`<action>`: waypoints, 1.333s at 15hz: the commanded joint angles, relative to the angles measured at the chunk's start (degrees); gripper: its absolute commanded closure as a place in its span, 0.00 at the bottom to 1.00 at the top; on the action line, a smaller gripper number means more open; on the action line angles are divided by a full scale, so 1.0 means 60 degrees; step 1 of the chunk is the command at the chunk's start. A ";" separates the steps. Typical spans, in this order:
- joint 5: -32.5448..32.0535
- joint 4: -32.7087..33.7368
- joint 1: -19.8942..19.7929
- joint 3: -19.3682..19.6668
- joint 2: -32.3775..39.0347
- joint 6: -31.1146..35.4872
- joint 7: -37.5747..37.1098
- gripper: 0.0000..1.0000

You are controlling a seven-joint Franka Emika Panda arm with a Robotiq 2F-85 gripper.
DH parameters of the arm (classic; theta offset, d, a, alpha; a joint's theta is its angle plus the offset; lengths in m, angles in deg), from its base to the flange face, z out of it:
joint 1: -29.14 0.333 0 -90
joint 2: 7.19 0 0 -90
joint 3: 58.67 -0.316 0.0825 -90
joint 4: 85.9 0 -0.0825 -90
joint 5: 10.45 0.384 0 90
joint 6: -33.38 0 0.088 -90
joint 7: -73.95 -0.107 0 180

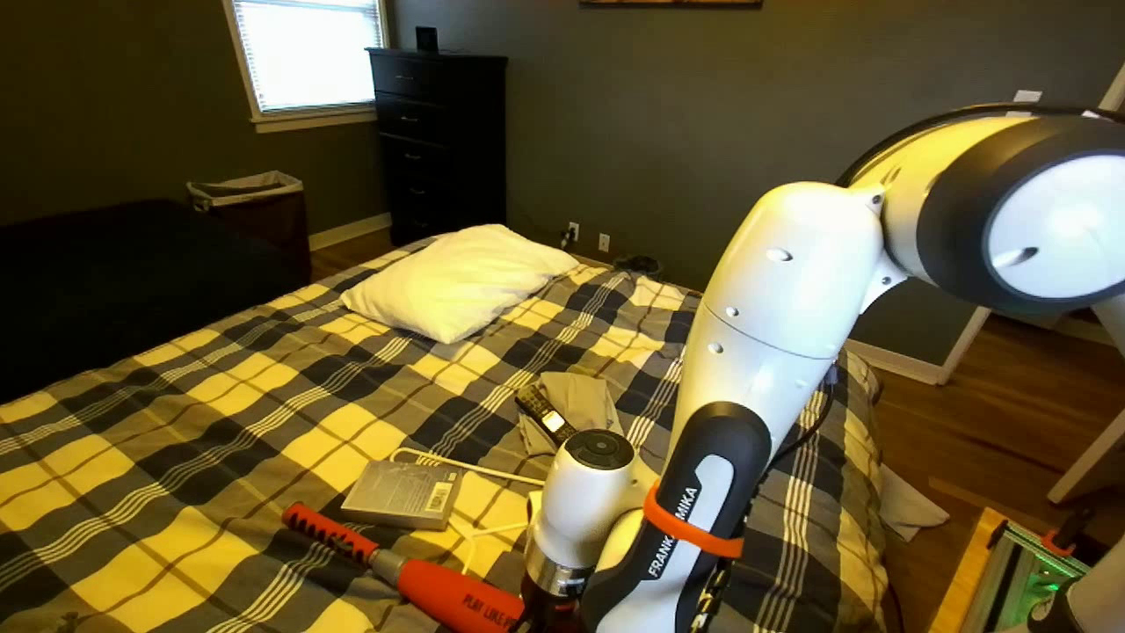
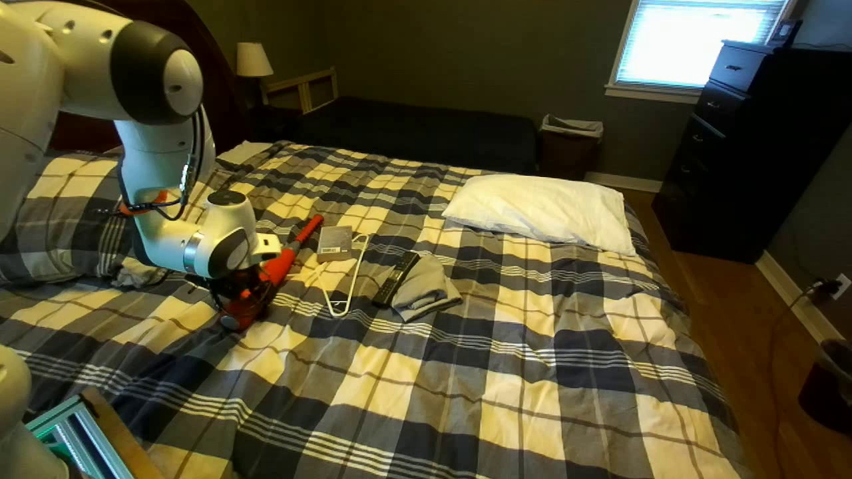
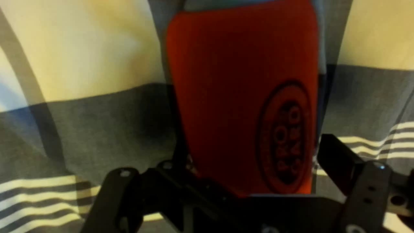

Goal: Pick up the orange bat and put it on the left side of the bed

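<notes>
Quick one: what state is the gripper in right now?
Gripper: jaws apart, one on either side of the orange bat; whether they clamp it or stand open cannot be told.

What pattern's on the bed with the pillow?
Plaid: the bed has pale yellow, grey and dark checks with white stripes, clearest in an exterior view.

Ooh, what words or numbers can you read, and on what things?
"FRANK" and "MIKA": white and black robot arm; an orange band covers the middle.
"PLAY LIKE": long orange-red plastic bat; what follows is unclear.
"PRO": the bat's black oval logo; other word blurred.
Too small to read: any print on flat grey rectangular box, slim black remote control.
No readable numbers.
</notes>
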 commanded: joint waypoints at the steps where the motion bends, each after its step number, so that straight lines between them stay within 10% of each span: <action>1: -0.0268 0.0480 -0.0723 -0.0517 0.0684 -0.0713 0.0794 0.00; 3: -0.0305 0.0572 -0.0584 -0.0285 0.0729 -0.0854 0.0896 0.00; 4: -0.0298 0.0608 -0.0514 -0.0199 0.0678 -0.0832 0.0891 0.22; 9: -0.0323 0.0497 -0.0252 -0.0101 0.0335 -0.0559 0.0834 0.54; 17: -0.0025 0.0038 0.0593 0.0204 -0.1540 0.0655 0.0132 0.63; 20: 0.0159 -0.0316 0.1397 0.1330 -0.2380 0.0973 -0.0471 0.64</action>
